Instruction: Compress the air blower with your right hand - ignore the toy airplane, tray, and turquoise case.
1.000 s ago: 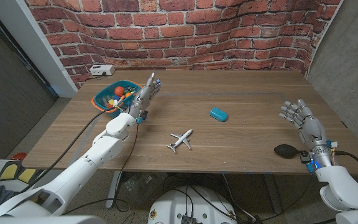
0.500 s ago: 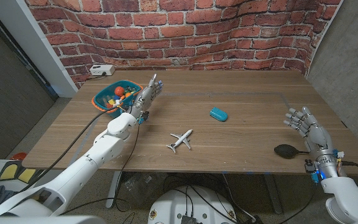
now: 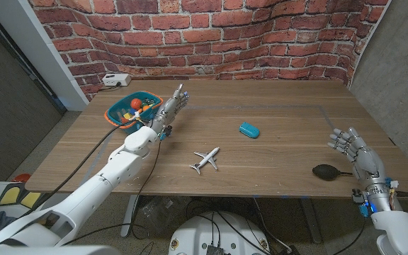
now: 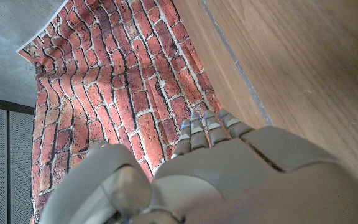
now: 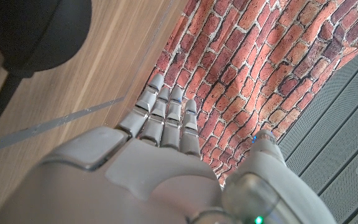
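The black air blower (image 3: 327, 171) lies on the wooden table near its front right edge, bulb toward the robot's left and thin nozzle pointing right. In the right wrist view the black air blower (image 5: 33, 37) shows as a dark bulb with a thin nozzle, close beside the hand. My right hand (image 3: 356, 152) hangs just right of the blower with fingers spread, holding nothing and not touching it. My left hand (image 3: 168, 108) stands by the tray at the far left, fingers extended and empty.
A white toy airplane (image 3: 206, 159) lies at the table's middle front. A turquoise case (image 3: 249, 129) sits behind it, toward the right. An orange and blue tray (image 3: 121, 110) with small toys stands at the back left. A white power box (image 3: 116, 80) rests by the brick wall.
My right hand has drawn back toward the table's front right edge, nearer the blower's nozzle end. The left hand has barely moved.
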Robot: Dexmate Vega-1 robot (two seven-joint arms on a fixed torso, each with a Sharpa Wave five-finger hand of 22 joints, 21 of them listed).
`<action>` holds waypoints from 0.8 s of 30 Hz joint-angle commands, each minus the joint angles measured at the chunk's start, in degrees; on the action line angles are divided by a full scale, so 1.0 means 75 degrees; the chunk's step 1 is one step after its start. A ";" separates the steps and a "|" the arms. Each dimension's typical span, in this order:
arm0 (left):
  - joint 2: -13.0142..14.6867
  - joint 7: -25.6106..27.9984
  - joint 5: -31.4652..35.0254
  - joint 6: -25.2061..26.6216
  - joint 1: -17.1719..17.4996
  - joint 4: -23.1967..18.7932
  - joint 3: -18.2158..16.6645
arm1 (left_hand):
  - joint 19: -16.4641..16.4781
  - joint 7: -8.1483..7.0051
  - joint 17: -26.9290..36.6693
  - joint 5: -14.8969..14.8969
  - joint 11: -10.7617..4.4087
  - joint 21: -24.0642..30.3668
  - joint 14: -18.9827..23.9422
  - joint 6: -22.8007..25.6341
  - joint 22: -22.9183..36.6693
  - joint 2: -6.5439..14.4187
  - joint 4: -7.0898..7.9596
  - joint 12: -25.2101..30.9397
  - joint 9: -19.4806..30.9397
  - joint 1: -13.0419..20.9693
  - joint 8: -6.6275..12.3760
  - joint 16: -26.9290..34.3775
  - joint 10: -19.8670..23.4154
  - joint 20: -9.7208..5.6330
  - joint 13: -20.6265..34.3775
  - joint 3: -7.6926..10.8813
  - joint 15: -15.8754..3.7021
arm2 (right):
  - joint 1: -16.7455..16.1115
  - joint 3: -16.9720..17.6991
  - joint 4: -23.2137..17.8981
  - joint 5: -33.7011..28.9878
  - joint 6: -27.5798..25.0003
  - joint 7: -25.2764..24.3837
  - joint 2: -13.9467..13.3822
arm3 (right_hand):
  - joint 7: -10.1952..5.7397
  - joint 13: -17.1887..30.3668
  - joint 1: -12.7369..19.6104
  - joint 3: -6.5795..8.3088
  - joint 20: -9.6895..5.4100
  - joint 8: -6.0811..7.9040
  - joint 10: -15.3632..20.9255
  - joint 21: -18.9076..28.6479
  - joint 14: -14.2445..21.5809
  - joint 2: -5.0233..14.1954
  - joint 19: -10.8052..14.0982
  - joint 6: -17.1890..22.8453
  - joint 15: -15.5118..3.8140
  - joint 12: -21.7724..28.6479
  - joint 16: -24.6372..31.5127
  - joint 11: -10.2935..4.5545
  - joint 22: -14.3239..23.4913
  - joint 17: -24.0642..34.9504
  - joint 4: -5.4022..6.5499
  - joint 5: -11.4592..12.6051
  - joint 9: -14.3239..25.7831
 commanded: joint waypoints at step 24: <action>0.0087 0.0155 0.0190 -0.0012 0.0054 -0.0215 -0.0023 | 0.0025 0.0032 0.0034 -0.0029 -0.0002 -0.0012 0.0089 0.0104 0.0025 0.0047 -0.0021 -0.0027 0.0025 0.0062 -0.0036 -0.0014 0.0101 0.0056 0.0015 -0.0072 -0.0018 | -0.0271 0.0522 -0.0162 -0.3425 -0.0283 -0.1451 0.0935 | -0.0557 0.0015 0.0553 0.0161 -0.0154 0.0082 0.0017 -0.0231 0.0067 0.0019 0.0175 0.0332 -0.0173 -0.0090 -0.0080 -0.0432 0.0022 -0.0021 -0.0230 0.0055 0.0039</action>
